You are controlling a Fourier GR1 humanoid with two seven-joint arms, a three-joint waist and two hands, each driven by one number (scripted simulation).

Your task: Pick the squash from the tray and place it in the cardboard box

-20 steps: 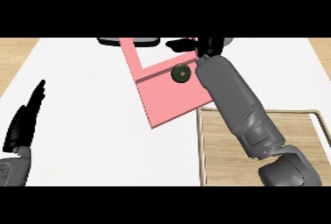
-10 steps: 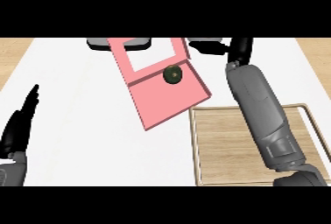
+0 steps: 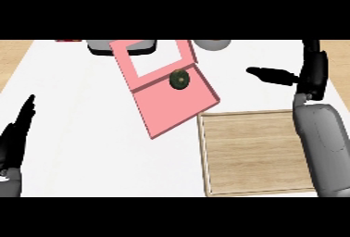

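A small, round, dark green squash (image 3: 179, 79) lies in the pink cardboard box, which sits slanted at the counter's upper middle. The wooden tray (image 3: 254, 152), shallow and open-topped, stands at the lower right, its corner close to the box's lower edge. My right hand (image 3: 311, 74) is open to the right of the box and above the tray's far side, fingers up and thumb pointing left toward the squash. It holds nothing and stands well apart from the squash. My left hand (image 3: 17, 134) rests open at the lower left edge.
A grey object (image 3: 123, 46) stands behind the cardboard box at the top edge. Beside it is a pale round object (image 3: 213, 45), and a small red thing (image 3: 68, 40) shows at the top left. White counter stretches between the cardboard box and my left hand.
My right hand has swung from over the cardboard box and squash out to the right. The squash stays in the cardboard box. The left hand has barely moved.
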